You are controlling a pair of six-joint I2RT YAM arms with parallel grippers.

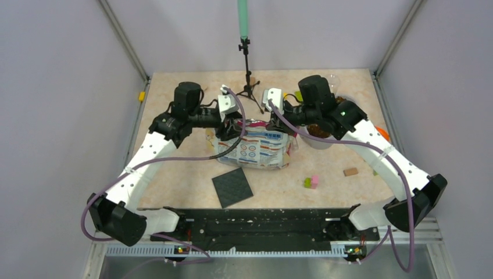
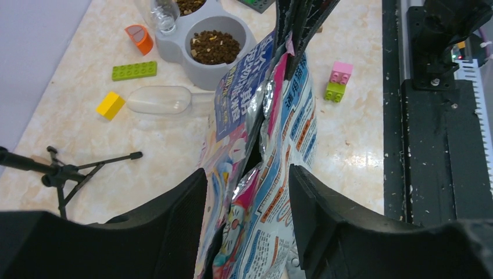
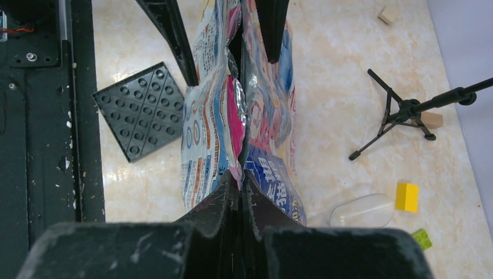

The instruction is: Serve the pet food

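The pink-and-blue printed pet food bag stands in the middle of the table, its torn top edge upward. My right gripper is shut on the right end of that top edge. My left gripper is open, its two fingers astride the left end of the bag without pinching it. Brown kibble lies in both wells of a grey double bowl to the bag's right; the bowl sits under my right arm. A clear plastic scoop lies empty on the table behind the bag.
A black studded baseplate lies in front of the bag. Pink and green toy blocks and a tan block lie front right. A small tripod stands behind the bag. Yellow, green and orange pieces lie near the scoop.
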